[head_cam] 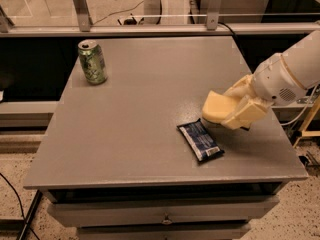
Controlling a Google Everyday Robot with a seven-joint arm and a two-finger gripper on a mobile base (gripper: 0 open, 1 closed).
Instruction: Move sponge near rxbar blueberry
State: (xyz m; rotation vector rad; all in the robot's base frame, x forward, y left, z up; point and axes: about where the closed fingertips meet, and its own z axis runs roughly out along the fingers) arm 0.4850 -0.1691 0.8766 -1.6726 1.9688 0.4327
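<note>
The sponge (218,107) is a pale yellow foam block between my gripper's (233,108) cream-yellow fingers (245,113), low over the grey table (150,94) at its right side. The gripper is opening to release it. The white arm reaches in from the right edge. The rxbar blueberry (200,140), a dark navy foil bar, lies flat on the table just below and left of the sponge, a short gap apart.
A green soda can (92,62) stands upright at the table's far left. A railing with posts (80,6) runs behind the table. Drawers (165,216) sit under the front edge. The table's right edge is close to the gripper.
</note>
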